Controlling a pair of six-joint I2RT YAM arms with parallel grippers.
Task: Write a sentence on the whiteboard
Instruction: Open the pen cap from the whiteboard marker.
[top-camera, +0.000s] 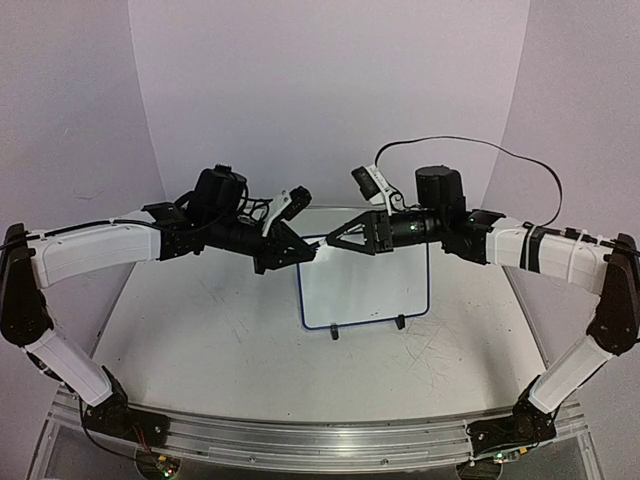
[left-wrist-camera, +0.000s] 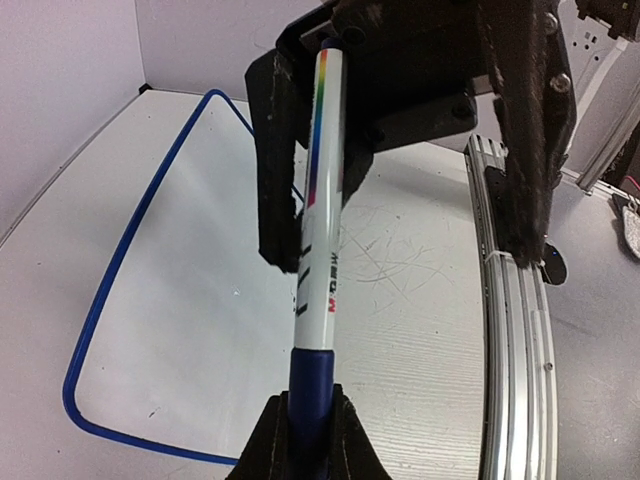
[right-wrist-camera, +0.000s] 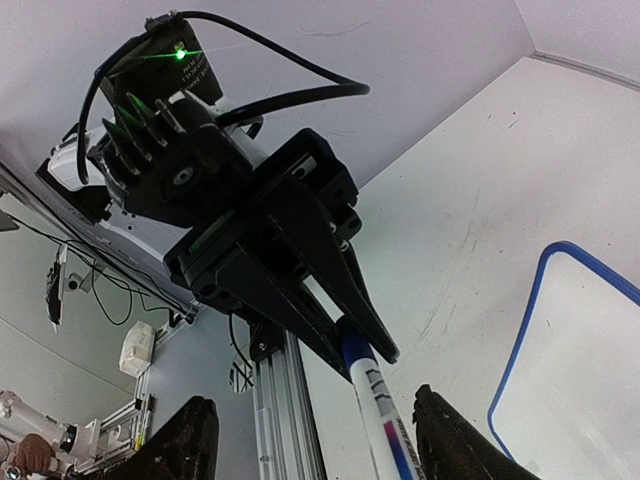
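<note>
The whiteboard, blue-framed, stands on the table below both grippers. Its face is blank and the sentence is not in view. A white marker with a rainbow stripe and a dark-blue end hangs in the air over the board's left edge. My left gripper is shut on that blue end. My right gripper faces it from the right, jaws open around the white barrel. The barrel lies close to one finger and far from the other. In the top view the two grippers meet tip to tip.
The aluminium rail runs along the table's near edge. The tabletop is scuffed. White walls close in the back and sides. A black cable loops above the right arm.
</note>
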